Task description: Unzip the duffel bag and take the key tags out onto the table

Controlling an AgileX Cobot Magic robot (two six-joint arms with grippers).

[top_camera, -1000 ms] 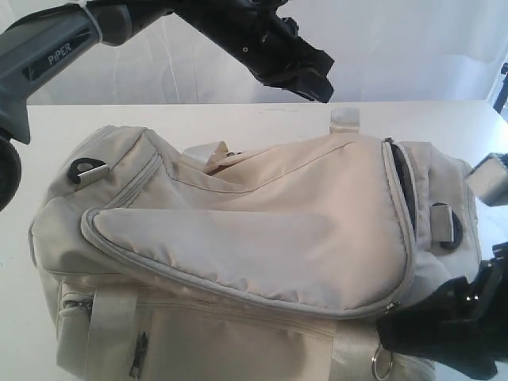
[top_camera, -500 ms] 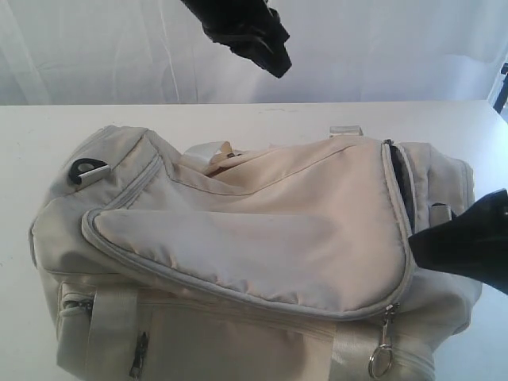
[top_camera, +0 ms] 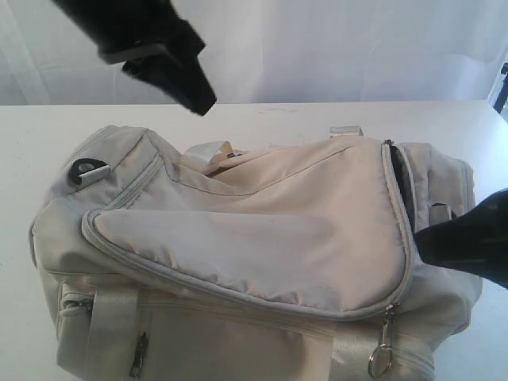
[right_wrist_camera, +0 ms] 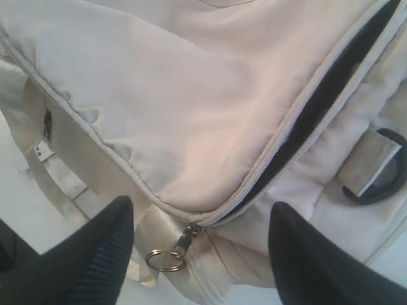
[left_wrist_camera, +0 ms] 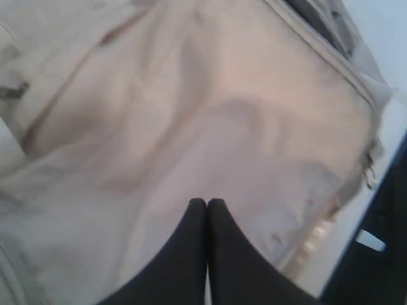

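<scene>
Exterior view: duffel bag (top_camera: 262, 230) zip (top_camera: 399, 198) pt. open

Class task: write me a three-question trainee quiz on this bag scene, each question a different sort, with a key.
1. True or false: the left jaws are open.
2. The bag's zip is: A fully shut; B partly open; C torn off.
3. Which jaws are nearer the zip's ring?
Key: 1 false, they are shut; 2 B; 3 the right jaws.
</scene>
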